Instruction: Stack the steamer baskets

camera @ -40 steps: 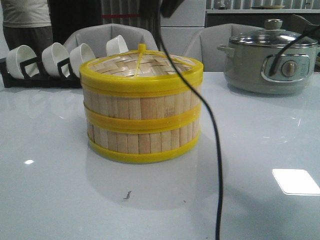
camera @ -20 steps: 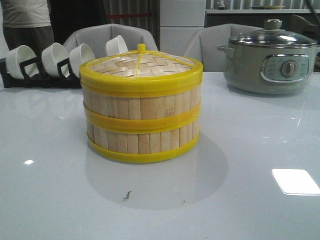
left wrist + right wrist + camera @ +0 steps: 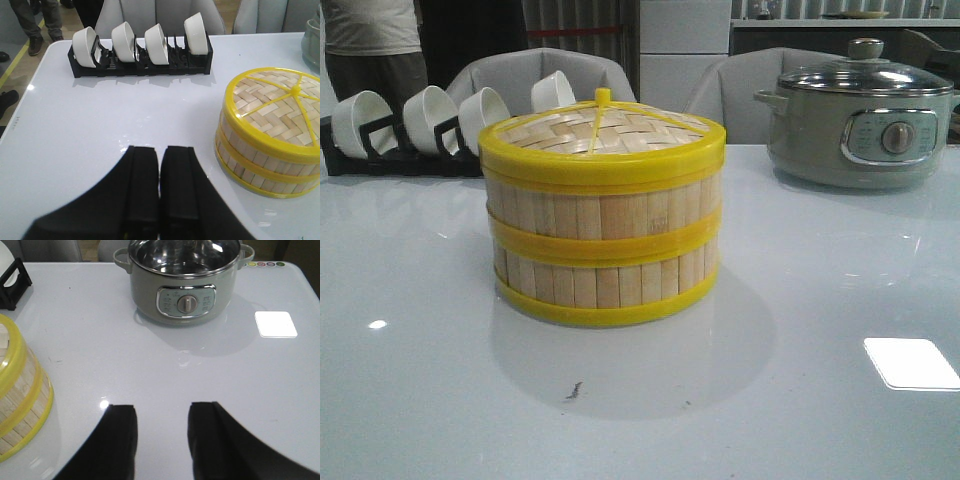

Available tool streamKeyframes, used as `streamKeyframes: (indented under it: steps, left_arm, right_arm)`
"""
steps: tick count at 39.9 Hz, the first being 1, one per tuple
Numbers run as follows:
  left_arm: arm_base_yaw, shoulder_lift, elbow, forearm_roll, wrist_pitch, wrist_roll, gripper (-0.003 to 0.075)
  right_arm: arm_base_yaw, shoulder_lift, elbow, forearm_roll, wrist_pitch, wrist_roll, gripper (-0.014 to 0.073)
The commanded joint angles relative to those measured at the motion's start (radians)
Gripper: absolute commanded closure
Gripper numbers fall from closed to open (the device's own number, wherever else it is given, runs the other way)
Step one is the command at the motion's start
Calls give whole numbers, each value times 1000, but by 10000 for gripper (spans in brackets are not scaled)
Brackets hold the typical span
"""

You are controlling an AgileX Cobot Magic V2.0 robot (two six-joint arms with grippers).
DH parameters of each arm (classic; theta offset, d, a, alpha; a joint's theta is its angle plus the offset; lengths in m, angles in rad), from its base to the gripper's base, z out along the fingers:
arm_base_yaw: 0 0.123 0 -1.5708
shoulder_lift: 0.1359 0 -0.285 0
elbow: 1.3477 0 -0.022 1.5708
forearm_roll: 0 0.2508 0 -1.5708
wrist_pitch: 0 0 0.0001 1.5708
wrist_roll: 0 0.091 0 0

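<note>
Front view: the steamer baskets (image 3: 603, 240) sit stacked two high at frame centre on the white table (image 3: 840, 300), the upper ring squarely on the lower, yellow rims meeting in a band at mid-height. A woven lid (image 3: 603, 135) with a yellow knob caps the stack.

Upper left of the front view: a black rack (image 3: 380, 150) holds four white bowls on edge. Upper right: a grey electric pot (image 3: 865, 125) with a glass lid and a front dial, well apart from the stack.

Left wrist view: left gripper (image 3: 160, 187), black fingers pressed together, nothing between them, above bare table. The stack lies at the right edge of this frame, apart from the fingers; the rack runs across the top.

Right wrist view: right gripper (image 3: 162, 437), fingers spread with bare table showing in the gap, holding nothing. The stack is cut off at the lower left edge; the pot is at top centre.
</note>
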Motion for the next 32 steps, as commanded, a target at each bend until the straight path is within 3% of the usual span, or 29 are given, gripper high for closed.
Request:
streamKeyframes:
  steps: [1, 16, 32]
  left_arm:
    - [-5, 1, -27, 11, -82, -9, 633]
    - [-5, 1, -27, 11, -82, -9, 633]
    - [-5, 1, -27, 11, -82, -9, 633]
  right_arm:
    - [-21, -77, 33, 10, -108, -12, 232]
    - [-66, -301, 281, 10, -220, -12, 234]
    - [-67, -389, 384, 10, -250, -12, 234]
